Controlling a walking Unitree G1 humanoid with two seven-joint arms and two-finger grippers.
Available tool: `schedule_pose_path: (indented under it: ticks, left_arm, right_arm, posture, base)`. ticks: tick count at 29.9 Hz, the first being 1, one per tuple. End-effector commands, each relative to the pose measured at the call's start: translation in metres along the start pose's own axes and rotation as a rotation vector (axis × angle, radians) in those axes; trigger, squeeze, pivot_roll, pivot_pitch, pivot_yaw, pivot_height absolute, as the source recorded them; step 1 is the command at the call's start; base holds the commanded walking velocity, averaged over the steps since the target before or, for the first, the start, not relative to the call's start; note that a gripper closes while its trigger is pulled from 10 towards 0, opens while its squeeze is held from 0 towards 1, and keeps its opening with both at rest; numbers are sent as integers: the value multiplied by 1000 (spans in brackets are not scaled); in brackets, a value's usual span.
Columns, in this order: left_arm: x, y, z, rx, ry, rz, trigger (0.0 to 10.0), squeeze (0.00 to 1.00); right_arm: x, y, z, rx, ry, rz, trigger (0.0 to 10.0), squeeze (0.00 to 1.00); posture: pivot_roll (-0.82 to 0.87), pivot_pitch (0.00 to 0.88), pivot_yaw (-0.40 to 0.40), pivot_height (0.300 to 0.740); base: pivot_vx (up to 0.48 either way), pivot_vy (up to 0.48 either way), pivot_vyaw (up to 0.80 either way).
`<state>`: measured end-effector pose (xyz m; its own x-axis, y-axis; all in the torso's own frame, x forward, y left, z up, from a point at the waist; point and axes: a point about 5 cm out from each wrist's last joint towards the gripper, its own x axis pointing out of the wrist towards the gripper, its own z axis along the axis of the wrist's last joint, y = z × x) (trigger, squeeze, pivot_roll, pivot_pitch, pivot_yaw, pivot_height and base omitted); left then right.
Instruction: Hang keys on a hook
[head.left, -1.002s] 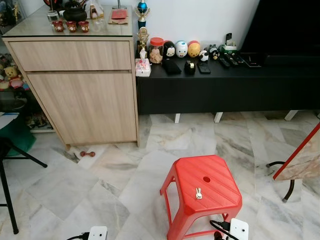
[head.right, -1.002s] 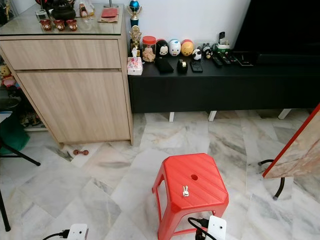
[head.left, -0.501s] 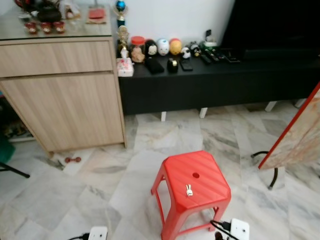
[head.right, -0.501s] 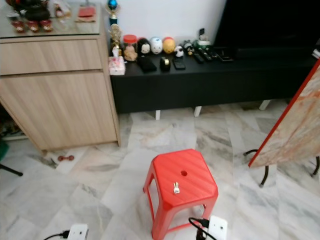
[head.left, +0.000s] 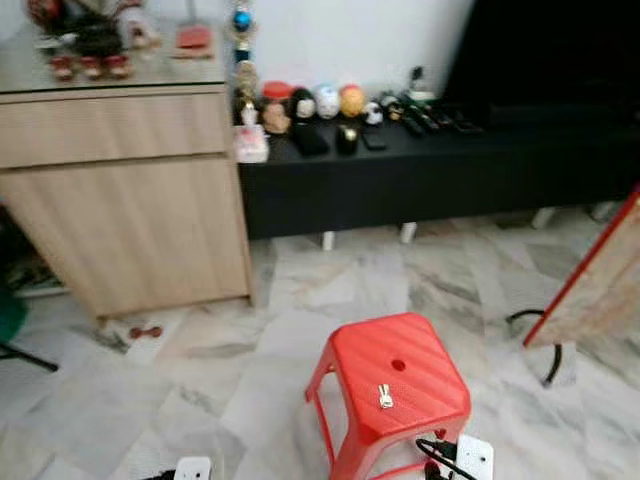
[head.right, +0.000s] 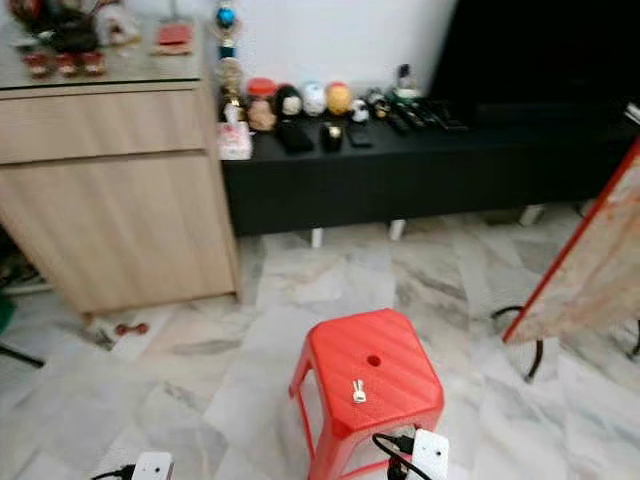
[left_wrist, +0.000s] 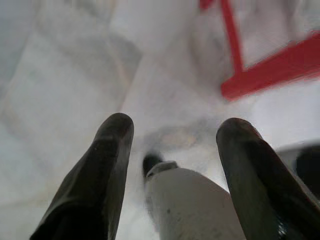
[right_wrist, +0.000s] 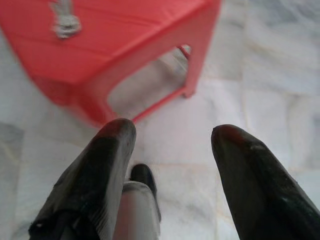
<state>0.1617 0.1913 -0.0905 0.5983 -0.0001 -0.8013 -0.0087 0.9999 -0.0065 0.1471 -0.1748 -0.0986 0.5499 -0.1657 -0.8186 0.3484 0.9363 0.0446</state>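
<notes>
— Where are the keys (head.left: 385, 397)?

— Lying flat on top of the red plastic stool (head.left: 425, 365), just toward us from the round hole in its seat. Nothing is touching them.

— And the robot's arms?

— Both hang low. The left gripper (left_wrist: 172, 137) points down at the marble floor (head.left: 250, 360), with its two black fingers (left_wrist: 107, 165) spread apart and nothing between them. A red leg and rail of the stool show beyond it.

— The right one?

— The right gripper (right_wrist: 170, 135) is beside the stool, aimed at the floor near one of its legs. Its fingers (right_wrist: 107, 165) are also apart and empty. The keys sit on the seat well beyond them.

— What else is around?

— A light wooden cabinet (head.left: 130, 215) stands to the left against the wall, with small red cups and a dark teapot on its top, all a bit blurred. Next to it runs a low black counter (head.left: 440, 170) carrying a row of small round figurines (head.left: 327, 101), a trophy, a jar and some remotes. A small red dumbbell-shaped object (head.left: 145, 332) lies on the floor by the cabinet's foot. On the right, a red-edged panel (head.left: 595, 290) leans at a slant.
</notes>
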Motion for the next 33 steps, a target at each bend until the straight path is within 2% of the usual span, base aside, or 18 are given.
schedule_pose_path:
  ticks: [1,7,26,33]
  left_arm:
    - [-4,6,-12,9,45,13,10000,0]
    - [-4,6,-13,9,45,14,10000,0]
    - [-3,4,-12,44,47,11,10000,0]
    - [-3,3,-12,50,44,0,10000,0]
  right_arm:
    - [2,8,10,1,-31,18,10000,0]
    - [2,7,11,-4,-37,15,10000,0]
    - [2,7,11,-8,-42,11,10000,0]
    - [2,7,11,-12,-42,13,10000,0]
  posture:
    - [99,0,-97,740]
    - [97,0,-99,740]
    - [97,0,-99,740]
    - [99,0,-97,740]
  base:
    - [251,0,-675]
    - [249,0,0]
    - [0,0,0]
    - [0,-383,0]
